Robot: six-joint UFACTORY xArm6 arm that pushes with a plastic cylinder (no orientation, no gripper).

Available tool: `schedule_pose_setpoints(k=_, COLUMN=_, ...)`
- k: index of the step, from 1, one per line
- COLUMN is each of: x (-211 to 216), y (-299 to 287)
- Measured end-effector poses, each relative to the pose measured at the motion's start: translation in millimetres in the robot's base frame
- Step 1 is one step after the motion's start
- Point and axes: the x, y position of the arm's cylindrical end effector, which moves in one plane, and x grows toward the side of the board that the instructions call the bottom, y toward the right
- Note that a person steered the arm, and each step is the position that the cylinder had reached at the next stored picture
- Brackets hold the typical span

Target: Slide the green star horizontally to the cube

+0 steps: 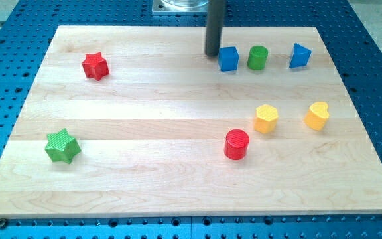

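Observation:
The green star [62,146] lies near the board's lower left. The blue cube [228,58] sits at the view's top, right of centre. My tip [211,54] is at the end of the dark rod, just left of the blue cube and close to it. The tip is far from the green star, up and to the right of it.
A red star [95,66] lies at upper left. A green cylinder [258,58] and a blue wedge-like block [300,56] sit right of the cube. A yellow hexagonal block [266,119], a yellow heart [317,115] and a red cylinder [237,145] lie at lower right. The wooden board [144,179] ends on a blue perforated table.

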Motion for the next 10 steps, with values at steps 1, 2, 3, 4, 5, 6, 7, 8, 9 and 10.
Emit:
schedule_pose_setpoints(k=1, x=34.6, y=-32.8)
schedule_pose_setpoints(k=2, x=73.2, y=4.8)
schedule_pose_setpoints(k=3, x=74.3, y=32.4)
schedule_pose_setpoints(k=4, x=57.6, y=31.7)
schedule_pose_setpoints(k=5, x=70.3, y=29.2)
schedule_pose_setpoints(k=6, x=115.4, y=14.9)
schedule_pose_setpoints(k=7, x=115.4, y=14.8)
schedule_pose_setpoints(k=8, x=119.4, y=14.0)
schedule_pose_setpoints(k=9, x=183.2, y=-16.5)
schedule_pose_setpoints(k=10, x=254.0, y=-48.1)
